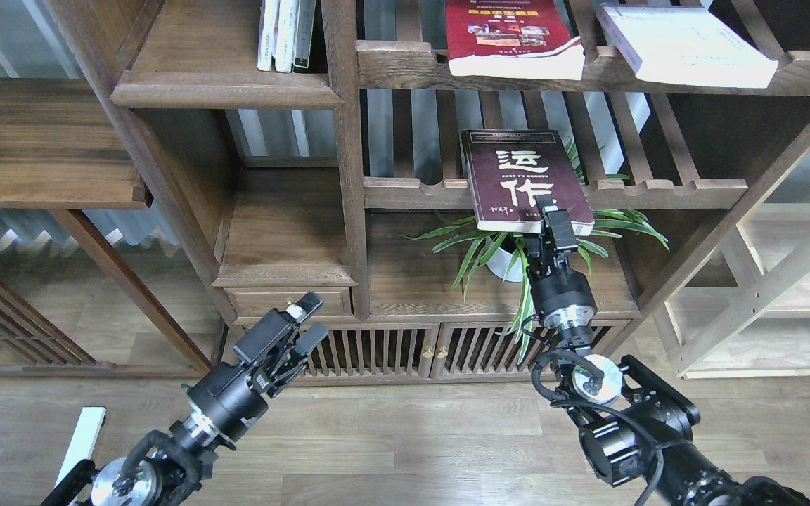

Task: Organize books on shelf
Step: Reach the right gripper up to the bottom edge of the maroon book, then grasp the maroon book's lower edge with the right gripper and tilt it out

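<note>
At rack edge, right gripper [551,214] clamping maroon book [521,177]

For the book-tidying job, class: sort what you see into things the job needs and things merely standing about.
Needed: maroon book clamped in the right gripper; red book and white book on the upper slatted rack; solid shelf; left gripper, idle.

Standing about: plant; cabinet doors; upright white books already on the solid shelf.

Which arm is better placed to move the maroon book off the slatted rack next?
The right. The right gripper is already at the front edge of the maroon book, seemingly clamped on it. The left gripper hangs open and low by the drawer, far from any book.
</note>
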Tool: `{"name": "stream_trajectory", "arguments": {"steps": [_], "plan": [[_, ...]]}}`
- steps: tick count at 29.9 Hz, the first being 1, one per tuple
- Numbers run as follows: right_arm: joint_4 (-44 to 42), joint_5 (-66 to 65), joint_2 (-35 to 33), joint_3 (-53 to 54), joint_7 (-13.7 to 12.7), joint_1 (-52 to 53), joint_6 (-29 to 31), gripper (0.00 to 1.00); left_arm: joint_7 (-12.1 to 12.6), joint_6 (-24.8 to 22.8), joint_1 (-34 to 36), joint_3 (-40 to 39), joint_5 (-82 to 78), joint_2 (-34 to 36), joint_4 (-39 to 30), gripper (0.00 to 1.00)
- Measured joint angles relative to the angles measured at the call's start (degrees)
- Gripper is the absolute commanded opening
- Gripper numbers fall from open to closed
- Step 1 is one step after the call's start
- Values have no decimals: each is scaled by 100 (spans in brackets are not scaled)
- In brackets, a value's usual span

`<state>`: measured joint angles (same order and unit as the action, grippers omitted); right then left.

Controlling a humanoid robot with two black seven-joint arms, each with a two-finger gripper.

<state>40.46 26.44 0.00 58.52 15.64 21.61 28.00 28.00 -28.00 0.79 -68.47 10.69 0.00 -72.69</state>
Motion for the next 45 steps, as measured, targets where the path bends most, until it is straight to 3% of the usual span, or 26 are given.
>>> {"name": "stream_trajectory", "arguments": {"steps": [20, 26, 34, 38, 45], "plan": [[-511, 596, 0, -362, 5, 493, 0, 99, 1, 0, -349, -210, 396, 337, 16, 99], [-538, 599, 0, -366, 5, 528, 0, 79, 1, 0, -365, -211, 518, 453, 37, 99], [-540, 572, 0, -745, 0, 529, 0, 40, 1, 0, -363, -220, 521, 464, 52, 99], [-567, 554, 0, -946, 16, 529, 0, 33, 1, 0, -362, -274, 522, 487, 55, 99], [-574, 539, 0, -946, 29, 611, 0, 36, 1, 0, -421, -289, 529, 534, 86, 99]]}}
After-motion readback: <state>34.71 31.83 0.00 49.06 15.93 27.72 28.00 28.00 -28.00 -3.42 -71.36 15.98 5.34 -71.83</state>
